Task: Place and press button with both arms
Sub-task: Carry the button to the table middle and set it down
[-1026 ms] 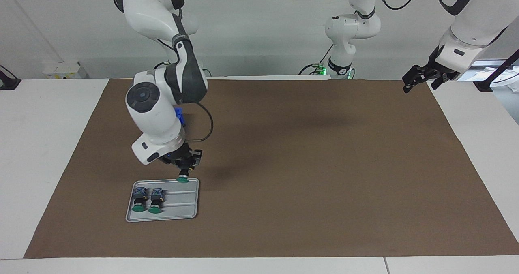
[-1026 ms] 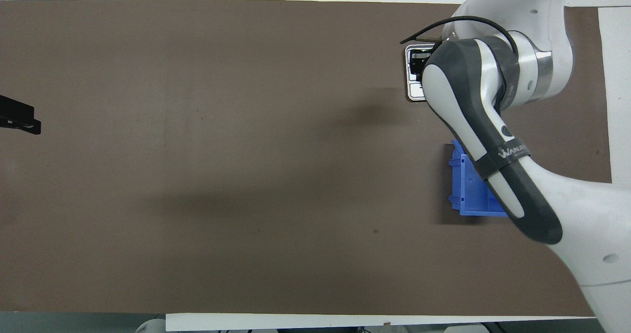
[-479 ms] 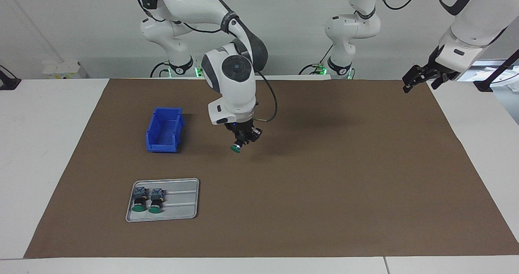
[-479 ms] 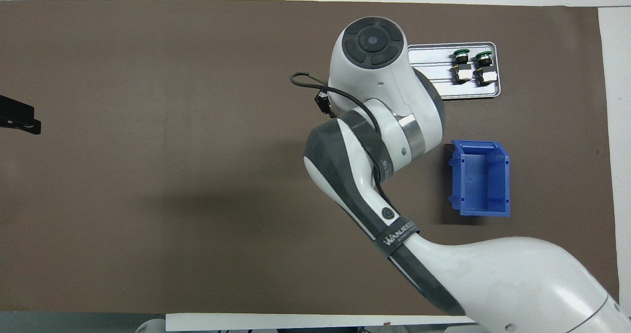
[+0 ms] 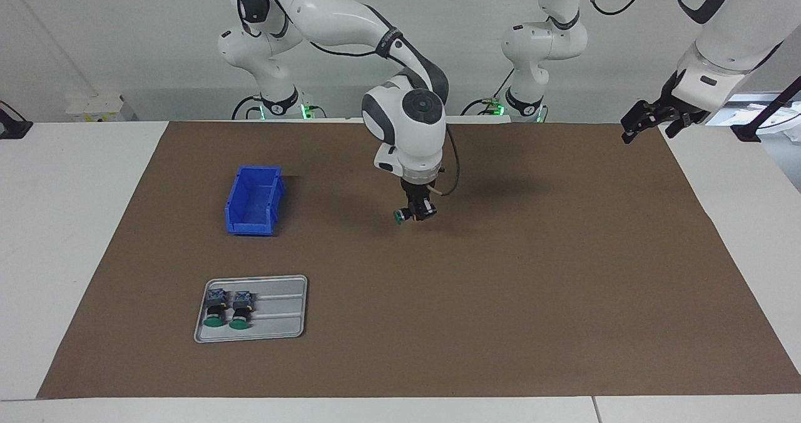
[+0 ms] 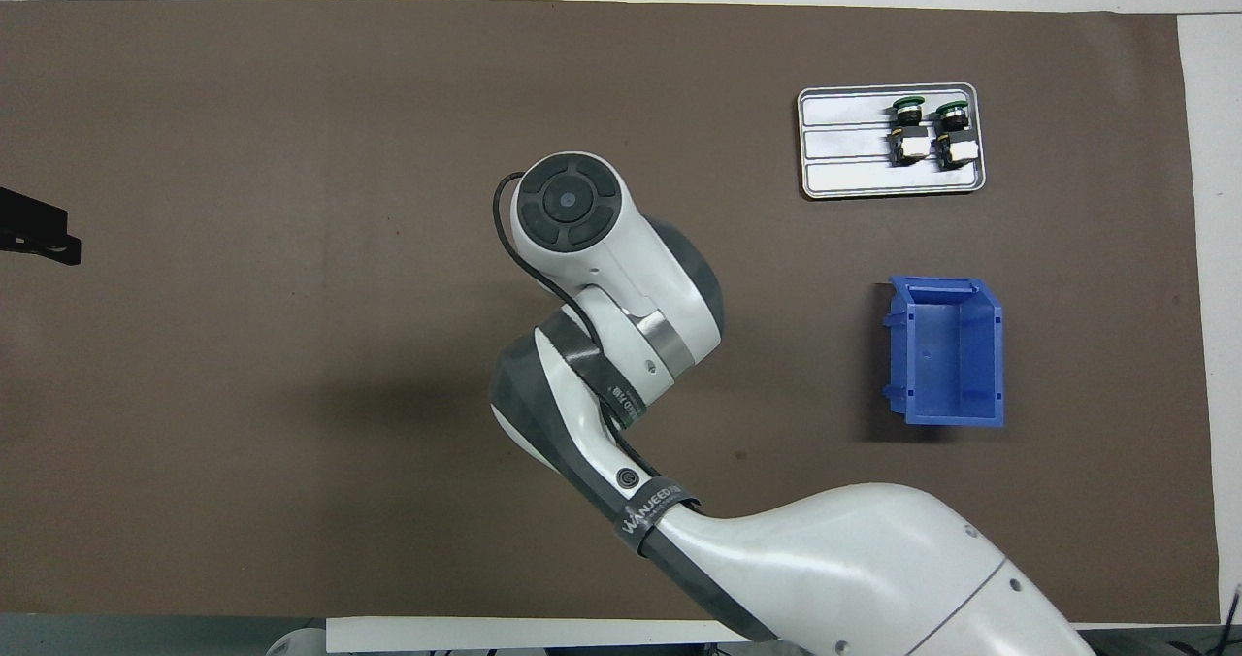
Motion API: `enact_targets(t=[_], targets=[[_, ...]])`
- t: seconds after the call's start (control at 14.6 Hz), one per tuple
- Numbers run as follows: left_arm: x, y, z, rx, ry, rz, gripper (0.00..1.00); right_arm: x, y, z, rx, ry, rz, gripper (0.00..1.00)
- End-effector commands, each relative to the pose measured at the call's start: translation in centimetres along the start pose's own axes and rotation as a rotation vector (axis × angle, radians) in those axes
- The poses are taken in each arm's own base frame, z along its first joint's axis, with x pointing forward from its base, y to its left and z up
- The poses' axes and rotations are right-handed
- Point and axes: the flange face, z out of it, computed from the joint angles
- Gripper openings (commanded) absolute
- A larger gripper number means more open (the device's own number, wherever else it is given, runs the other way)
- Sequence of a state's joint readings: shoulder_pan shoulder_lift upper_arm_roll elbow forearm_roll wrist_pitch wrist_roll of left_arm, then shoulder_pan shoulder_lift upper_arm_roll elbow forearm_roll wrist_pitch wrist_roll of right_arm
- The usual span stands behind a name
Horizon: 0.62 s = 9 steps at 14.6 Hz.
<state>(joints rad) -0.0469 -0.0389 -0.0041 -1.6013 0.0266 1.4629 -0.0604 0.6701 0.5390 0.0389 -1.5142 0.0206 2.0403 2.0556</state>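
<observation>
Brown mat on white table

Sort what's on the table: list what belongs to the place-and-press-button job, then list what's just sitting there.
In the job:
- the button, held by the right gripper over the middle of the mat
- the left gripper, waiting at its own end

Lying about:
- the blue bin
- the metal tray
- two spare buttons on that tray

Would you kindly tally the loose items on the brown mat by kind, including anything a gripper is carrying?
Green-capped buttons: 3, two lying in the tray, one held by the right gripper over the mat's middle
Metal tray: 1
Blue bin: 1
Total: 5
</observation>
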Motion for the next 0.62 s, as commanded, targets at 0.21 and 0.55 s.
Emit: enact_targets(t=[0.21, 0.55], targets=[[-0.7, -0.2, 0.0, 0.017, -0.001, 0.006, 1.00, -2.3, -0.1, 3.9, 0.011, -0.027, 0.158, 0.05], [-0.8, -0.2, 0.0, 0.017, -0.001, 0.002, 1.00, -2.7, 0.1, 5.0, 0.008, -0.024, 0.215, 0.47]])
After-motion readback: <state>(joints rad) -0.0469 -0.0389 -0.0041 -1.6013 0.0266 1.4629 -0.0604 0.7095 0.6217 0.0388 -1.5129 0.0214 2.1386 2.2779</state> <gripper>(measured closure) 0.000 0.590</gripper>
